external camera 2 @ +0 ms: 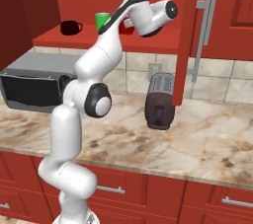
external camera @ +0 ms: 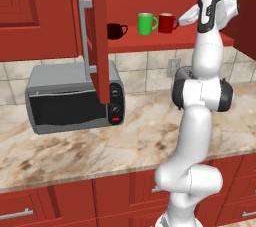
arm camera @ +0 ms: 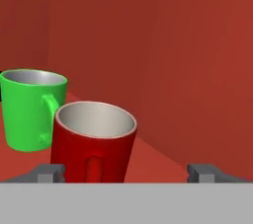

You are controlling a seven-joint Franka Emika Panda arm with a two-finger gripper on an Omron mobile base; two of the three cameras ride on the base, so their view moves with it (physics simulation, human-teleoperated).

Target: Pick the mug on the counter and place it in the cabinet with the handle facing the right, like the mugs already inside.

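Red cabinet (external camera: 165, 41) open above the marbled tabletop (external camera: 100, 146), microwave (external camera: 70, 98) at 9 o'clock, toaster (external camera 2: 159, 100) to the right below the shelf. On the shelf: dark mug (external camera: 116, 31) at 9 o'clock of the green mug (external camera: 146, 23), red mug (external camera: 166, 22) just beside the green one at its 3 o'clock. Fingers (arm camera: 126, 173) spread wide with the red mug's handle (arm camera: 94, 168) facing the hand camera; holding nothing as far as shown.
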